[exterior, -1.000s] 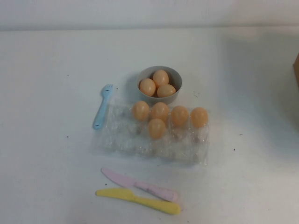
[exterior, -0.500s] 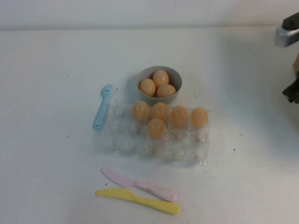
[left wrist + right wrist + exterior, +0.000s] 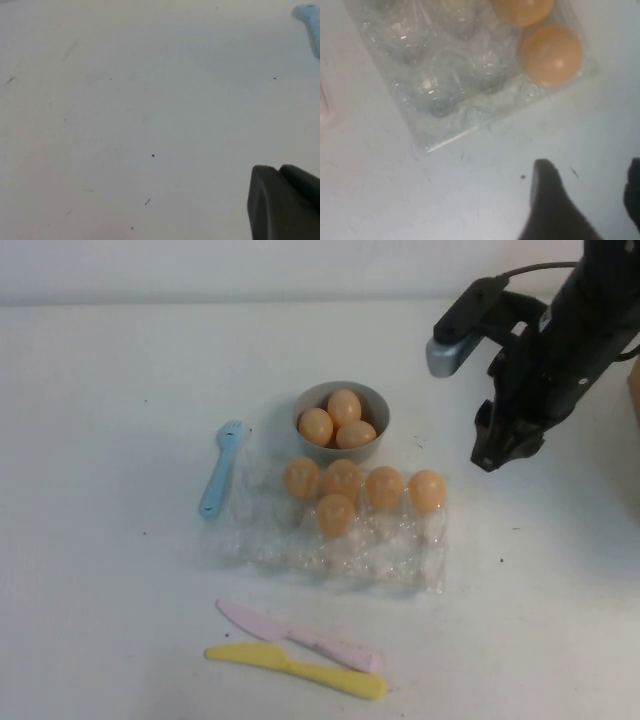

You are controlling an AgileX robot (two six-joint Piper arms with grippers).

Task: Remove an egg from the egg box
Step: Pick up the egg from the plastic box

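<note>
Landmark: flat rectangular egg box of clear crinkly plastic (image 3: 335,530), lying on the white desk (image 3: 120,620).
Eggs in box: five small smooth pale orange-tan eggs; four in the far row, one in the row nearer the camera. The far-row egg at the box's right end (image 3: 427,490) sits in the corner cup; it also shows in the right wrist view (image 3: 551,54).
Round grey bowl (image 3: 342,421): just behind the box's far edge, holding three more eggs.
Light blue plastic fork (image 3: 219,468): beside the box's left end.
Pink plastic knife (image 3: 297,635), yellow plastic knife (image 3: 296,670): in front of the box, side by side.
Right pincer (image 3: 497,452): in the air, to the right of the box and apart from it; fingers released, empty, gap visible in the wrist view (image 3: 590,200).
Left pincer (image 3: 285,200): over bare desk, left of the box; only a dark part shows, fingers shut, empty.
</note>
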